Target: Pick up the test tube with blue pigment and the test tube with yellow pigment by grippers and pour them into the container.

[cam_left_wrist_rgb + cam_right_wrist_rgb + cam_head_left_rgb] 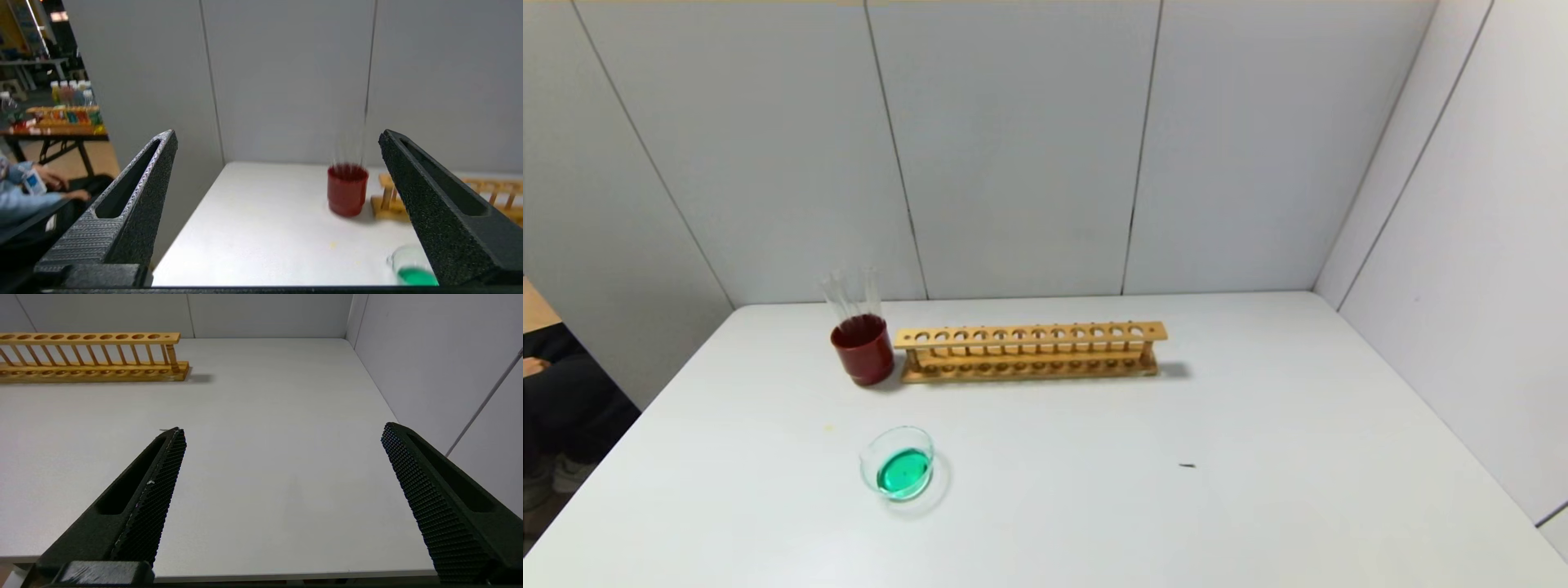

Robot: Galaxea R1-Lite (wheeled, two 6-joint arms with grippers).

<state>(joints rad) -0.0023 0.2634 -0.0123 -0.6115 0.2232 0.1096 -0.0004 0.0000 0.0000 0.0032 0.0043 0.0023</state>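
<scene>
The container (898,463), a low glass dish near the table's left front edge, holds green liquid. It is judged fragile, light and slippery. Several clear tubes (849,296) stand in the red cup (863,349) toward the far left edge, beside the wooden rack (1031,351); grip them mid-length. Their contents cannot be told. Left gripper (278,208) and right gripper (282,498) are both released and empty. No writing is legible.

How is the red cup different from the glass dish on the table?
The red cup is opaque and tall; the glass dish is clear and low. The red cup holds clear tubes that lean out of it; the glass dish holds green liquid. The red cup stands beside the wooden rack; the glass dish sits apart, nearer the robot. Both are round and upright.
</scene>
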